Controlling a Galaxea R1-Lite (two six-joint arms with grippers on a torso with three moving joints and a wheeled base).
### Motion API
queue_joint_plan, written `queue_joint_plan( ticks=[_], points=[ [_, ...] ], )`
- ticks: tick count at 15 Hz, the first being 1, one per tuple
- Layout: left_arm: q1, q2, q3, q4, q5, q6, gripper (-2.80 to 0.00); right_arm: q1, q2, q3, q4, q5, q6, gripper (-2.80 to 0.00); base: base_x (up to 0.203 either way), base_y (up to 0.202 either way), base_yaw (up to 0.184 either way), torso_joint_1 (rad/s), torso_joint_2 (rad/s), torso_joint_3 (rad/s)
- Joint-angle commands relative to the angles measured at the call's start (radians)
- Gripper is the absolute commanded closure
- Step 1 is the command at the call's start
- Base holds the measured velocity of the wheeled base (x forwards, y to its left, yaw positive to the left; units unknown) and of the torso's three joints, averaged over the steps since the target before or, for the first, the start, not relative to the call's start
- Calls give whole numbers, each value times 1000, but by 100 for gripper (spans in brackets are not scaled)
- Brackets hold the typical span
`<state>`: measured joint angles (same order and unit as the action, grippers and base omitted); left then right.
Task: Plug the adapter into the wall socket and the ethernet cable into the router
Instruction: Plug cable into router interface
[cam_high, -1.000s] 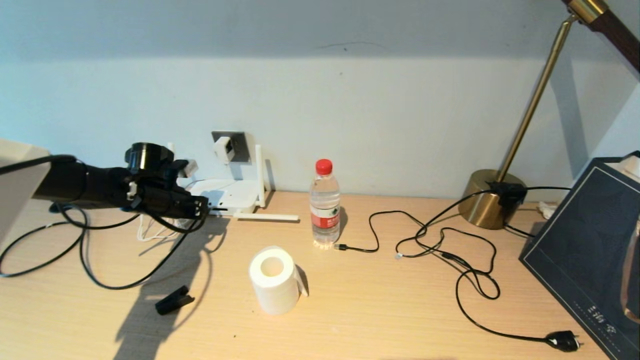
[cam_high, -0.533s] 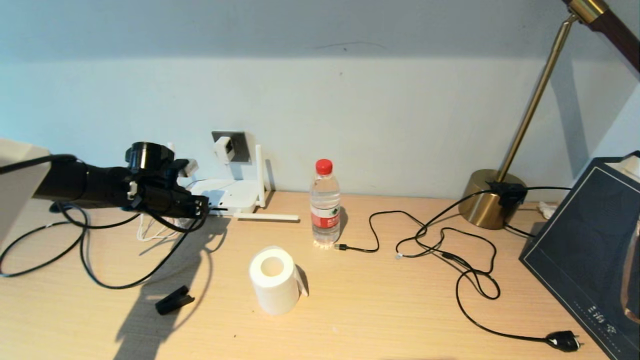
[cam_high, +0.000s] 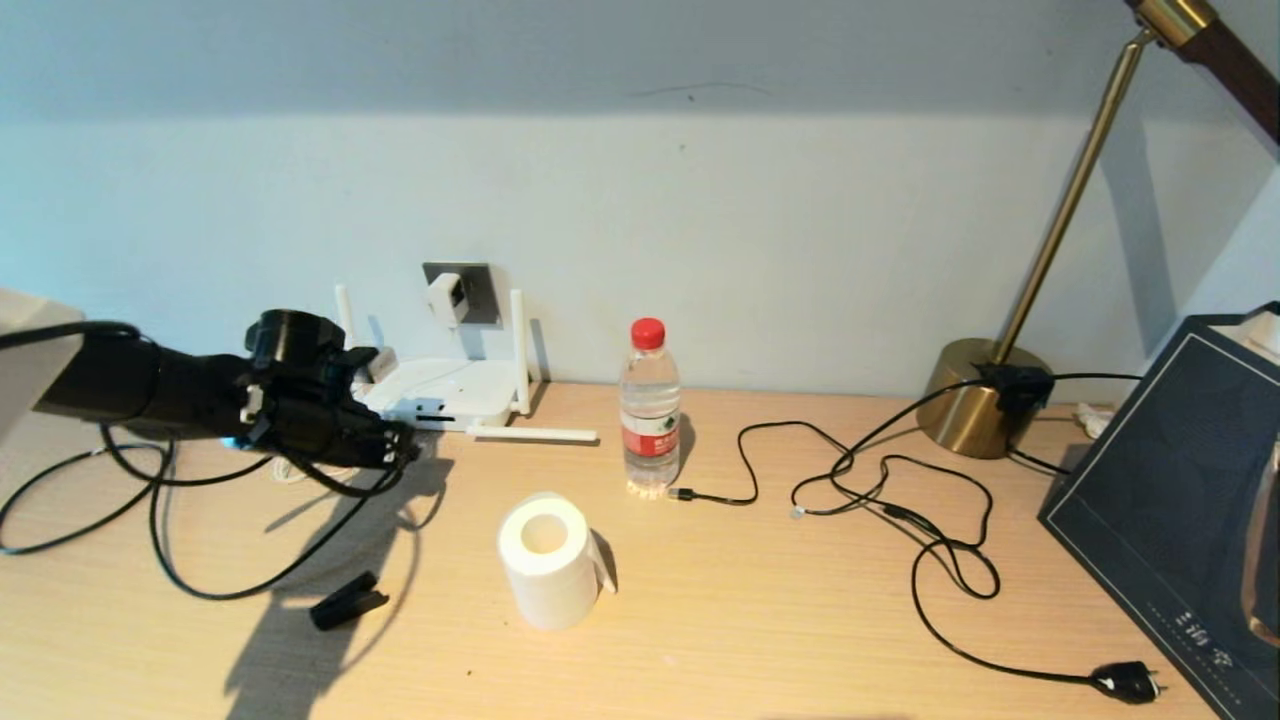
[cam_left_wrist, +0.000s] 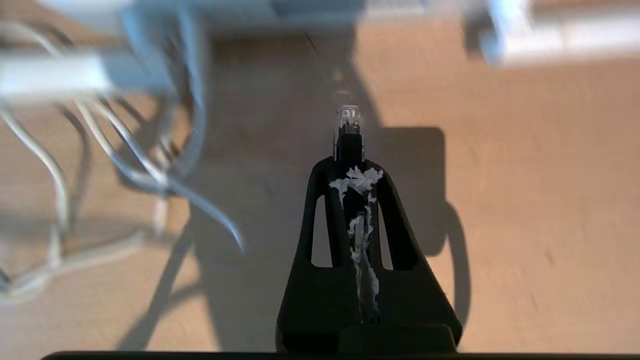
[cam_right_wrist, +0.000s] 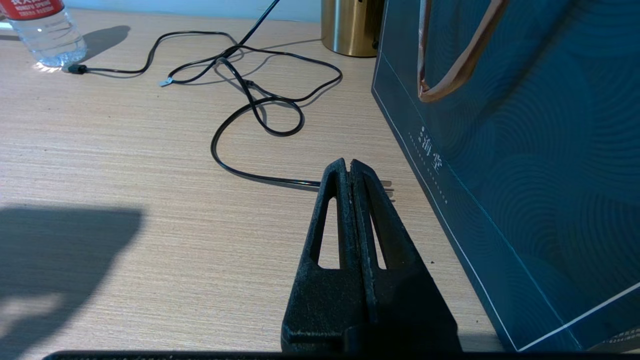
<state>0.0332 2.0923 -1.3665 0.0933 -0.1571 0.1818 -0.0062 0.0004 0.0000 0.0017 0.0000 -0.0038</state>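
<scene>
Gripping the ethernet cable (cam_left_wrist: 348, 131) just behind its clear plug, the left end effector (cam_high: 395, 452) hovers low over the surface (cam_high: 760, 600), near the router's (cam_high: 440, 392) front edge. The adapter (cam_high: 446, 297) sits in the wall socket (cam_high: 472, 288) above the router. The right end effector (cam_right_wrist: 349, 167) is clenched on nothing beside a dark paper bag (cam_right_wrist: 525, 150).

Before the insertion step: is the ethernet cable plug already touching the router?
Apart. Left wrist view shows bare desk between the ethernet cable plug, held in the left gripper, and the router.
</scene>
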Motion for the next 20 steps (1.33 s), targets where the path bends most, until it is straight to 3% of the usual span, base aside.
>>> queue_joint_plan(
  ticks=[1, 4, 6, 9, 15, 20],
  points=[
    [-3, -166, 131, 48, -21, 33, 0, 0, 0, 0, 0, 0, -1, 0, 0, 0, 0, 0, 0, 0],
    [-45, -307, 272, 174, -49, 50, 0, 0, 0, 0, 0, 0, -1, 0, 0, 0, 0, 0, 0, 0],
    [-115, -340, 336, 187, -62, 31, 0, 0, 0, 0, 0, 0, -1, 0, 0, 0, 0, 0, 0, 0],
    [-124, -281, 337, 170, -44, -2, 0, 0, 0, 0, 0, 0, 0, 0, 0, 0, 0, 0, 0, 0],
    [-109, -187, 392, -47, -8, -38, 0, 0, 0, 0, 0, 0, 0, 0, 0, 0, 0, 0, 0, 0],
    [-129, -148, 596, -456, 81, -43, 0, 0, 0, 0, 0, 0, 1, 0, 0, 0, 0, 0, 0, 0]
  ],
)
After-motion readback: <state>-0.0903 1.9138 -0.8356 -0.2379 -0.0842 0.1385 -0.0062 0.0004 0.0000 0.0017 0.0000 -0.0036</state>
